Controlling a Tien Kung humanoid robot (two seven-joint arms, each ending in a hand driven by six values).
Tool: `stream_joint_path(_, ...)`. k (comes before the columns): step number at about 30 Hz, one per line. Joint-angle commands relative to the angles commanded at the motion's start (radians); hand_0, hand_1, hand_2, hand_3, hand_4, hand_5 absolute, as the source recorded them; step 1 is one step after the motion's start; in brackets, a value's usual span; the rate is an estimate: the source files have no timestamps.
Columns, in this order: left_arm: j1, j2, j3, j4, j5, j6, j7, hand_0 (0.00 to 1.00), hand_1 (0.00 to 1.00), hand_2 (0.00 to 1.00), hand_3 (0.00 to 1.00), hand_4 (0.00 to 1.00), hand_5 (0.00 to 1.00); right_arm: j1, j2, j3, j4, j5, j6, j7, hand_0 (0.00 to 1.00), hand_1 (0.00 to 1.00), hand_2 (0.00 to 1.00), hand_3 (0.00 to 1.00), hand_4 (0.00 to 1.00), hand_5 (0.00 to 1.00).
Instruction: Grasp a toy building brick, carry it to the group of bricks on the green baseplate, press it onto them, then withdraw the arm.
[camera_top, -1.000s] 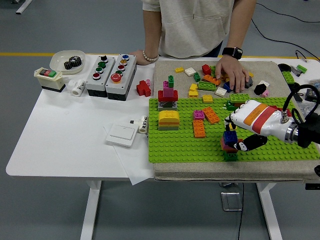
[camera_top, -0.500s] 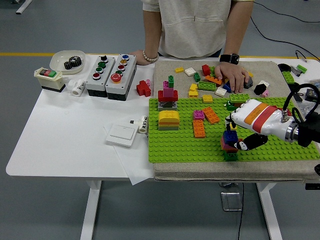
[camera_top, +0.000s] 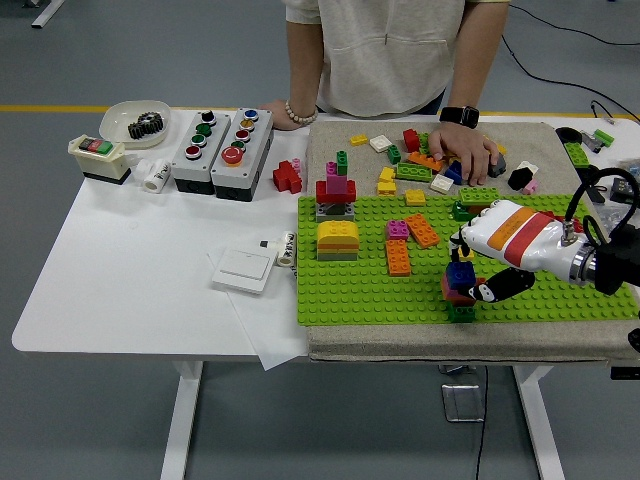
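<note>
At the surface's (camera_top: 130, 290) far left, a white dish (camera_top: 133, 122) holds a dark gear (camera_top: 146, 124). Two button boxes (camera_top: 221, 150) stand beside it. On the green baseplate (camera_top: 400, 290) sit a yellow-topped stack (camera_top: 338, 240) and orange bricks (camera_top: 399, 257). A person's hand (camera_top: 465, 150) rests among loose bricks (camera_top: 412, 170) beyond. The right hand (camera_top: 500, 250) has its fingers (camera_top: 490, 291) closed on a blue brick (camera_top: 460, 273) atop the red-and-green stack (camera_top: 460, 300).
</note>
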Motion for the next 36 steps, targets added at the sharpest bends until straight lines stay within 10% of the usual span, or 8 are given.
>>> stream_joint_path(32, 0.001, 0.001, 0.0, 0.001, 0.001, -0.001, 0.0, 0.742, 0.726, 0.724, 0.589, 0.643, 0.666, -0.108, -0.023, 0.178, 0.09, 0.052, -0.035, -0.022, 0.306, 0.501, 0.73, 0.849, 0.998, 0.618)
stream_joint_path(33, 0.001, 0.001, 0.0, 0.001, 0.002, -0.001, 0.0, 0.742, 0.726, 0.722, 0.589, 0.643, 0.666, -0.115, -0.026, 0.185, 0.098, 0.054, -0.038, -0.025, 0.534, 0.642, 0.767, 0.833, 0.992, 0.553)
stream_joint_path(36, 0.001, 0.001, 0.0, 0.001, 0.002, -0.001, -0.001, 0.742, 0.726, 0.722, 0.589, 0.643, 0.666, -0.136, -0.034, 0.207, 0.121, 0.062, -0.041, -0.03, 0.534, 0.642, 0.767, 0.833, 0.992, 0.553)
